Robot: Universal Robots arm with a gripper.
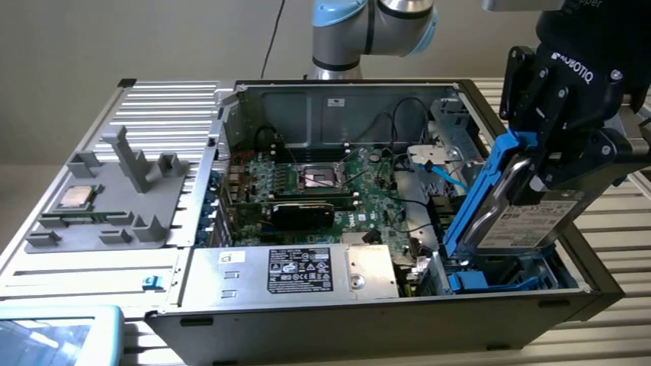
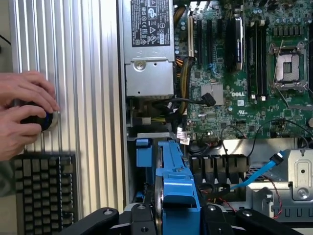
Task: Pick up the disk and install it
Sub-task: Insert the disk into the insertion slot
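**Disk held clamped over the drive bay**

The end effector (image 1: 562, 164) is clamped on the disk (image 1: 519, 221), which is held tilted over the blue drive bay (image 1: 498, 278) of the open computer case (image 1: 367, 316), at the exterior view's right. A blue cable (image 1: 447, 179) is seen just beside the bay, and the silver power supply (image 1: 305, 271) lies next to it. A person's hands (image 2: 24, 112) and a keyboard (image 2: 44, 191) are seen at the ribbed tabletop (image 2: 93, 98).
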